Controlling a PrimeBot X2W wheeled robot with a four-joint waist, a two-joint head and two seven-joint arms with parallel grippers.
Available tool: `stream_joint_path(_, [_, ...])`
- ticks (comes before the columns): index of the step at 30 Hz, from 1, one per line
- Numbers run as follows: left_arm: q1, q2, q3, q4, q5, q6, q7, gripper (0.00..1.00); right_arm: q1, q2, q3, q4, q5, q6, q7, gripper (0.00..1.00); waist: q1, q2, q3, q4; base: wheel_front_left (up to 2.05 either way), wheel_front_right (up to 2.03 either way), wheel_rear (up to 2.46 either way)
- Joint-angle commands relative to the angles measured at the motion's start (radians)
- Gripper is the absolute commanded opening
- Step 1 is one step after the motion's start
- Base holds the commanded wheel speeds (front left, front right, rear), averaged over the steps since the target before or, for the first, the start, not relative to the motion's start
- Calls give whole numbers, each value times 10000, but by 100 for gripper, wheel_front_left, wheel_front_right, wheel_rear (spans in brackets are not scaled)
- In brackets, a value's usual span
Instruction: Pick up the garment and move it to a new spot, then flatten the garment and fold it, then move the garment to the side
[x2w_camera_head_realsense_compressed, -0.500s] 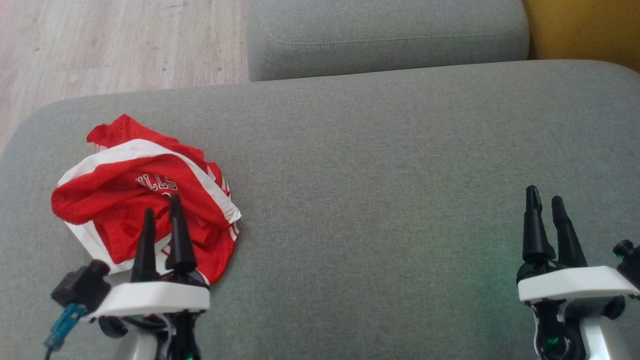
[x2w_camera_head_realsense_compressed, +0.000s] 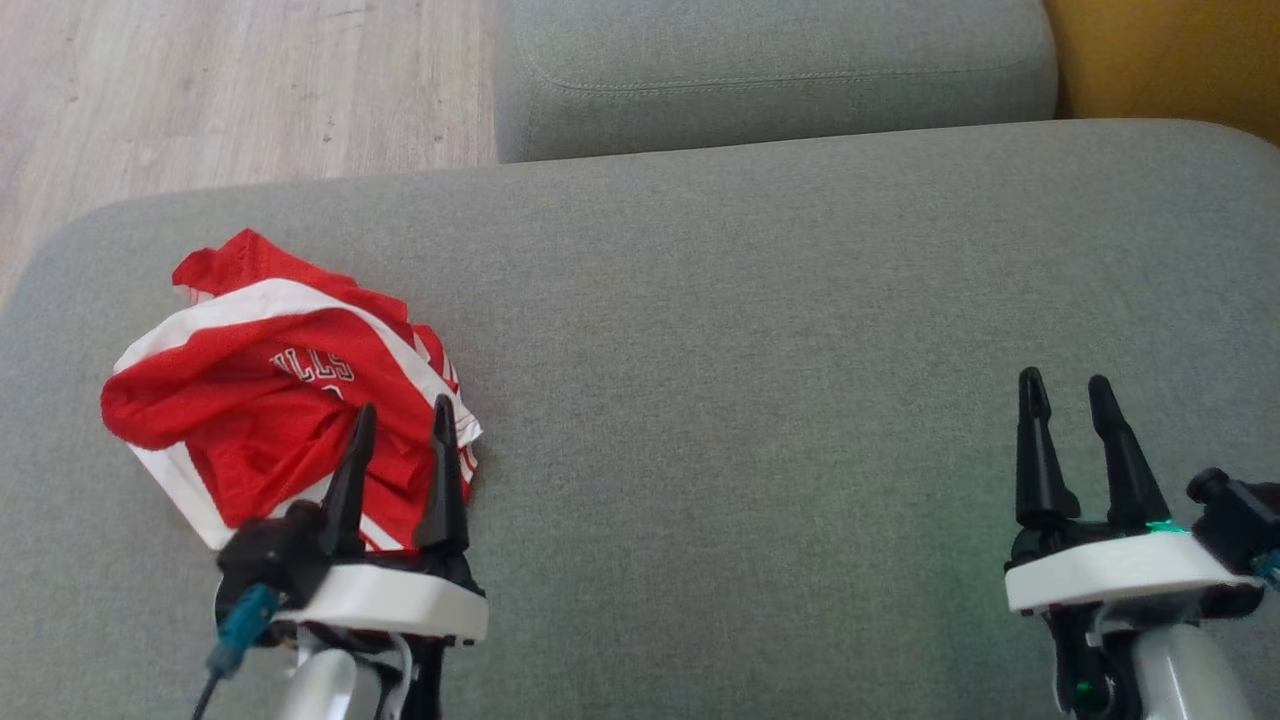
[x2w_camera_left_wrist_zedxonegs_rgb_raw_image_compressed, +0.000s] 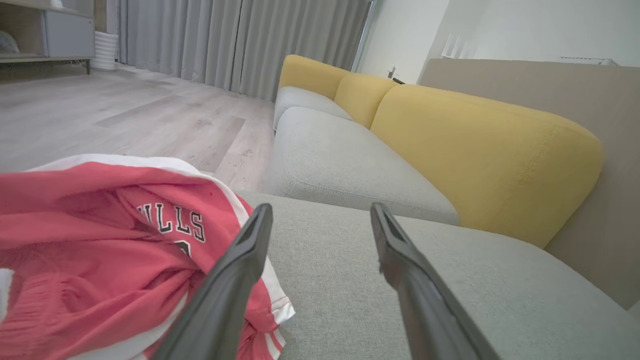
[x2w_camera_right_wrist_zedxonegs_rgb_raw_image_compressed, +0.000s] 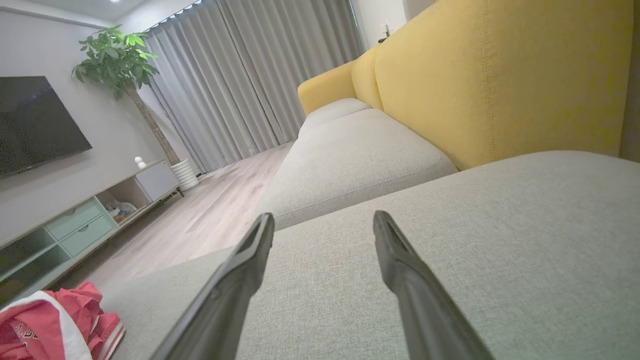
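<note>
Garment (x2w_camera_head_realsense_compressed: 270, 400): red-and-white jersey, crumpled heap at left end of seat cushion (x2w_camera_head_realsense_compressed: 750, 350), close to far edge. Left gripper (x2w_camera_head_realsense_compressed: 402, 408): fingers spread wide, empty, over heap's right hem. Right gripper (x2w_camera_head_realsense_compressed: 1064, 380): wide open, empty, near right end, well apart from heap. Risks: pinch catches single layer, rest trails; fingertips snag cushion fabric; drag pushes jersey off left edge.

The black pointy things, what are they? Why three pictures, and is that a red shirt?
They are a robot's two hands, called grippers, each with two long fingers. One picture comes from a camera on its head, looking down; the other two from cameras on its wrists, looking along the fingers. A crumpled red and white jersey lies on the grey sofa cushion. The left gripper is at its edge, open; the right gripper is open over bare cushion. Nothing is held.
</note>
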Motion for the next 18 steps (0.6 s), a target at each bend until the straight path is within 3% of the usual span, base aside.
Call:
stream_joint_path(1, [-564, 160, 109, -339, 284, 84, -120, 100, -453, -79, 201, -442, -304, -5, -154, 100, -1, 0, -3, -2, 0, 0, 0])
stream_joint_path(18, [-1211, 963, -1595, 361, 2580, 1233, -618, 100, -451, -90, 410, -630, -3066, -6, -655, 100, -1, 0, 23, 19, 0, 0, 0])
